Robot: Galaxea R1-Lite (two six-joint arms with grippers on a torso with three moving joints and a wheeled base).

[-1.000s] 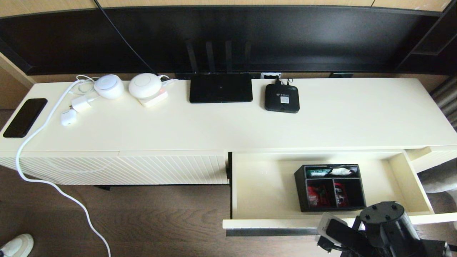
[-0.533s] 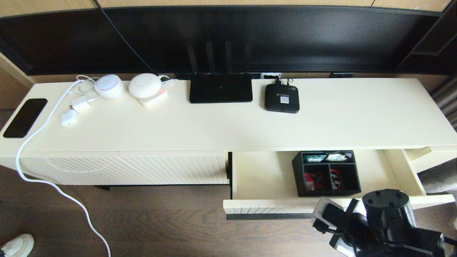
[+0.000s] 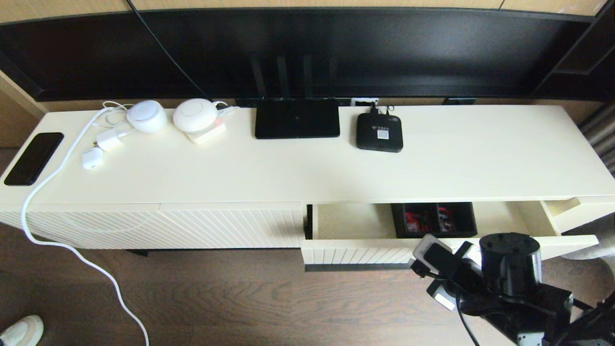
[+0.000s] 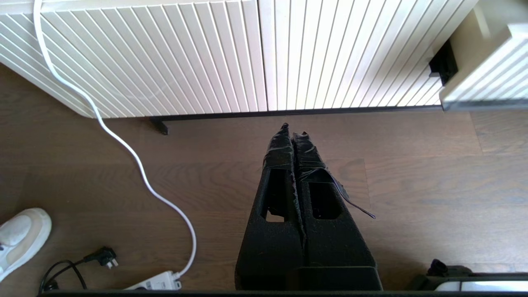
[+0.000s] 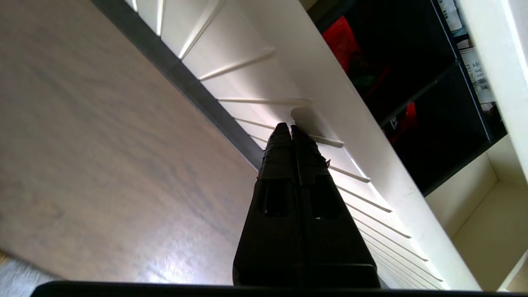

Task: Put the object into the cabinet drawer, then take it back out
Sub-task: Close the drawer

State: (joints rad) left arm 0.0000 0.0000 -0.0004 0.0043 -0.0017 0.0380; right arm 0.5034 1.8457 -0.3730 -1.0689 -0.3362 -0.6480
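Note:
The black organizer box (image 3: 435, 220) lies in the cabinet drawer (image 3: 355, 250), and only its front compartments with red items show below the cabinet top. In the right wrist view the box (image 5: 412, 82) sits just behind the drawer's ribbed front (image 5: 288, 95). My right gripper (image 5: 288, 128) is shut, empty, with its tips against that front above the dark bar handle (image 5: 185, 82). The drawer stands only a little way out. My left gripper (image 4: 293, 130) is shut on nothing, low over the wooden floor before the left panel.
On the cabinet top are a flat black router (image 3: 297, 117), a small black set-top box (image 3: 379, 133), white gadgets (image 3: 194, 115) and a phone (image 3: 33, 158). A white cable (image 3: 62, 245) runs down to the floor. A diagonal-ribbed panel (image 3: 168, 226) lies left of the drawer.
The drawer has slid inward by well over half its opening, with my right arm following its front. The organizer box went in with it and is now partly under the top.

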